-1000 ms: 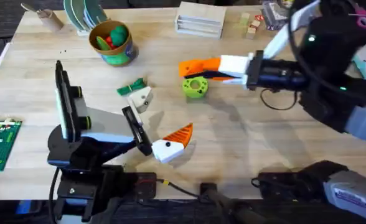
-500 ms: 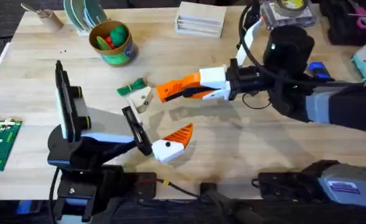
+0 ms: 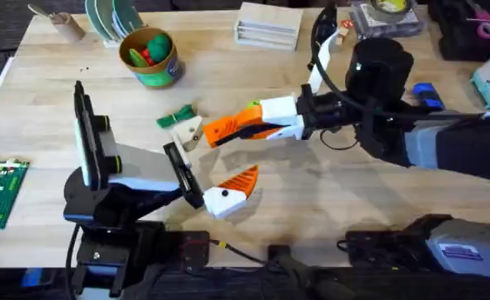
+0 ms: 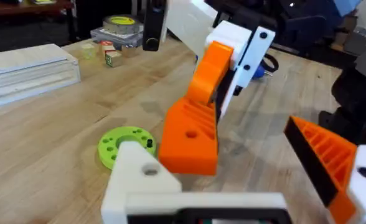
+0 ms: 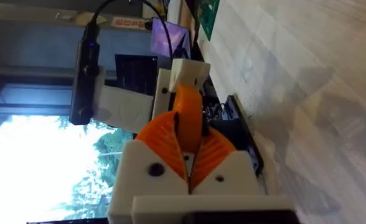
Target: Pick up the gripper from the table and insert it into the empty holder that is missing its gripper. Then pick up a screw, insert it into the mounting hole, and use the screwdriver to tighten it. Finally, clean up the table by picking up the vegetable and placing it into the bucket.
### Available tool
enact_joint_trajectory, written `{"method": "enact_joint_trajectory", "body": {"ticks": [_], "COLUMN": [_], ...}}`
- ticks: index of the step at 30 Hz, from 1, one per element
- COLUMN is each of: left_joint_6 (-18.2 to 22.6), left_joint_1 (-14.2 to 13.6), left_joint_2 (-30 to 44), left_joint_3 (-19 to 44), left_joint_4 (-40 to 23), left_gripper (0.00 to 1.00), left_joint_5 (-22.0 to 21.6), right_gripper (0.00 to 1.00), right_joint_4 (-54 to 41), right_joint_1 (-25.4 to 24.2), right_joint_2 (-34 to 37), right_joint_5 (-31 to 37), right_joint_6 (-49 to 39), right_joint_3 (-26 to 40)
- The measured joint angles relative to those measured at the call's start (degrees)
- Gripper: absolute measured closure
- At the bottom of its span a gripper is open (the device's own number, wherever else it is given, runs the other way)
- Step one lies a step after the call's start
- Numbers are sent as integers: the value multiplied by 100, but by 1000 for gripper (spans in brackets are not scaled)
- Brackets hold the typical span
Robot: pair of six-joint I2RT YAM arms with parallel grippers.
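In the overhead view the right gripper [image 3: 235, 127] reaches across to the middle of the frame, its orange pads pinched on the loose gripper wedge [image 3: 214, 133]. The wedge's tip is just beside the cream holder [image 3: 192, 133]. The wedge looks like light, rigid plastic with ribbed faces, so it may twist in a light pinch. A hold across its flat sides, well back from the end that seats, seems best. The vegetable [image 3: 177, 117] lies touching or nearly touching the holder's upper-left side and crowds that flank. The left gripper [image 3: 228, 190] sits just below, fingers spread and holding nothing. Bare table [image 3: 353, 192] to the right leaves free room to back out. The bucket [image 3: 157, 77] stands well apart at upper left. In the left wrist view the wedge [image 4: 189, 140] hangs at centre from the right gripper [image 4: 215, 81], its drilled face showing, with a lime disc [image 4: 111, 144] behind it. In the right wrist view the pads [image 5: 217, 149] press together around the wedge [image 5: 186, 109].
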Motion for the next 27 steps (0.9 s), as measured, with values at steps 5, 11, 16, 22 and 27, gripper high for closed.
{"method": "enact_joint_trajectory", "body": {"ticks": [5,11,16,22,27], "left_joint_6": [0,0,0,-15,-46], "left_joint_1": [0,0,7,7,10], "left_joint_2": [-1,0,1,1,-1], "left_joint_3": [0,0,0,0,0], "left_joint_4": [0,0,-2,-10,-43], "left_gripper": [8,8,8,7,8], "left_joint_5": [0,0,-4,-2,-27], "right_gripper": [990,990,990,990,990], "right_joint_4": [29,60,223,343,395], "right_joint_1": [82,125,194,213,305], "right_joint_2": [4,128,129,231,312], "right_joint_5": [56,220,364,440,530], "right_joint_6": [-1,1,12,57,68], "right_joint_3": [0,0,0,0,22]}}
